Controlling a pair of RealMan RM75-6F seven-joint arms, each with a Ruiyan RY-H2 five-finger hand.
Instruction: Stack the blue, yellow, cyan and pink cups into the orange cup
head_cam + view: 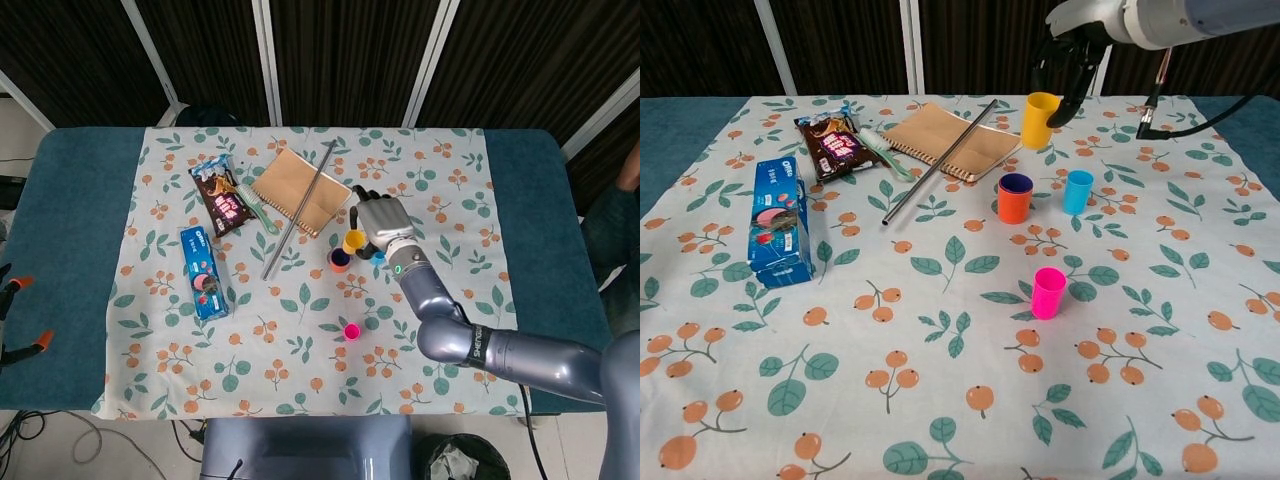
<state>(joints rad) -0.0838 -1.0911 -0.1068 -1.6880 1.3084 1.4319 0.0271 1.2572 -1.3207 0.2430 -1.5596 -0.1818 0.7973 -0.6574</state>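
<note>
In the head view the right robot hand (pixel 380 222) covers most of the cyan cup (pixel 379 256), just to its 6 o'clock; in the chest view the hand's arm is cut off by the top and right edges; the left robot hand appears only in the head view; the snack packets' print is too small to read.

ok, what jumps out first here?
The right hand holding the yellow cup in the air, above the orange cup, which has a blue cup inside. The cyan cup stands just right of it, and the pink cup sits alone nearer the front.
</note>
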